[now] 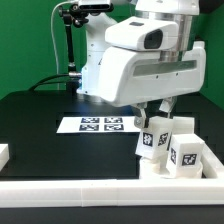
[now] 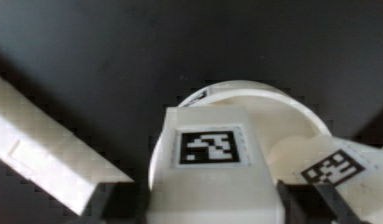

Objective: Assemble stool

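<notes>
While the arm was bent low over the stool, the gripper (image 1: 157, 112) was seen directly above the seat (image 1: 172, 178), in the exterior view. The seat, a short round white disc, was lying on the black table (image 1: 40, 115), just beside the long white rail (image 1: 100, 195) that ran along the near border. It was probably pushed against this rail so that it could not slide when a leg was turned into it. Three blocky legs were standing on the seat or above it, each with a square marker tag: one leg (image 1: 151, 140) on the side of the seat toward the exterior view's left, one (image 1: 187, 152) toward the exterior view's right, and a third (image 1: 184, 124) behind them. Whether all were already fixed could not be told.

In the wrist view, one leg (image 2: 213, 150) was seen upright between the two dark fingers (image 2: 113, 196), its tag facing the camera, and the rounded seat (image 2: 259, 100) was seen beyond it. The fingers seemed to be pinching this leg from both sides, though the contact itself was at the picture's edge and was not sure. It was judged that the leg was being held upright for screwing into the seat.

The marker board (image 1: 98, 124) was lying flat, behind the seat and apart from it.
</notes>
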### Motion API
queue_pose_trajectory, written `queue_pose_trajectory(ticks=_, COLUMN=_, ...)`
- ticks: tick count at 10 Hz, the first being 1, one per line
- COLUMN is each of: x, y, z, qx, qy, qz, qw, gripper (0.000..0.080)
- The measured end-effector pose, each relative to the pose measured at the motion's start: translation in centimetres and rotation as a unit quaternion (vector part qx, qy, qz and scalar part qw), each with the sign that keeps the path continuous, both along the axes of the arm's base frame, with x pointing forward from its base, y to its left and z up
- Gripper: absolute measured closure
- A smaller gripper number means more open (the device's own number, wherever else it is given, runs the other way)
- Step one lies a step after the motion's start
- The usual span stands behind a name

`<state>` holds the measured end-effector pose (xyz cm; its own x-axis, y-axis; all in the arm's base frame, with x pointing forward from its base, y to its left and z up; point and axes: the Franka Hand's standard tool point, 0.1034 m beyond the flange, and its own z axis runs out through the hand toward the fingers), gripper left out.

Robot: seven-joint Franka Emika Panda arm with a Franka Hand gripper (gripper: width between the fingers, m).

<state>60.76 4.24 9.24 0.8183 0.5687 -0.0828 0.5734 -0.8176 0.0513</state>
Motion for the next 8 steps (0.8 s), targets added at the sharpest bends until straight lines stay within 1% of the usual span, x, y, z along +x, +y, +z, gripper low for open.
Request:
queue_pose_trajectory(ticks=4, x=-0.02, y=0.01, z=-0.08, qx=-0.004, qy=-0.012, qz=-0.132, qw=0.991, gripper=0.0459)
queue_pose_trajectory(ticks=6, x=0.18, y=-0.18, z=-0.37, qx=0.012, qy=-0.019, qz=-0.206, qw=0.978, gripper=0.0459)
queue_pose_trajectory(ticks=7, x=0.18, y=-0.13, z=-0.38, qx=0.016, qy=-0.020, qz=-0.244, qw=0.969, gripper=0.0459)
queue_pose_trajectory(ticks=8, x=0.18, y=-0.04, z=-0.37, qx=0.015, qy=-0.022, qz=-0.277, qw=0.961, gripper=0.0459)
